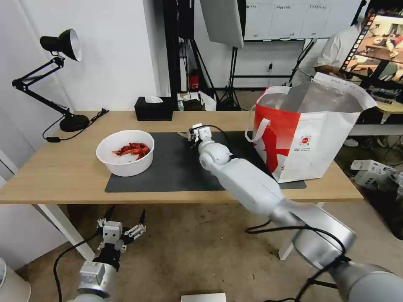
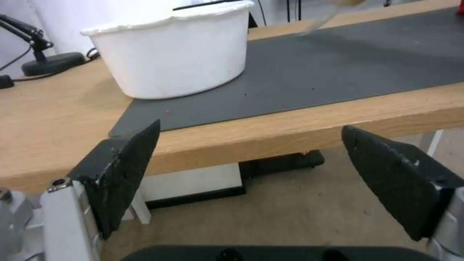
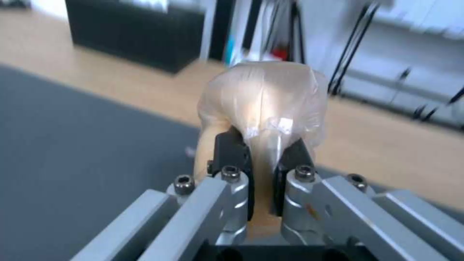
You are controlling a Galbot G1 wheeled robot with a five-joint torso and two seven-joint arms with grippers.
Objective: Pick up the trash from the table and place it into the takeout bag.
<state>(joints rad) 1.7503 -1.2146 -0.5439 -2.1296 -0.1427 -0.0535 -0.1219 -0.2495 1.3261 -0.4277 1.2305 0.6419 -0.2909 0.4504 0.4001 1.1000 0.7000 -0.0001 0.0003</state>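
Right pincer [image 3: 261,170] clamped on the beige bag [image 3: 263,101], above the mat [image 1: 176,167] at mid-bench [image 1: 63,167].

The tote [image 1: 310,138] carries 1 small round red logo with print beneath it too small to read. The translucent bag, beige-filled, bulges beyond the closed fingers [image 3: 232,156], its neck pinched between them. The bowl [image 1: 125,153], holding red shells, sits at the mat's left end. Left pincer [image 1: 121,222] hangs spread wide below the bench edge.
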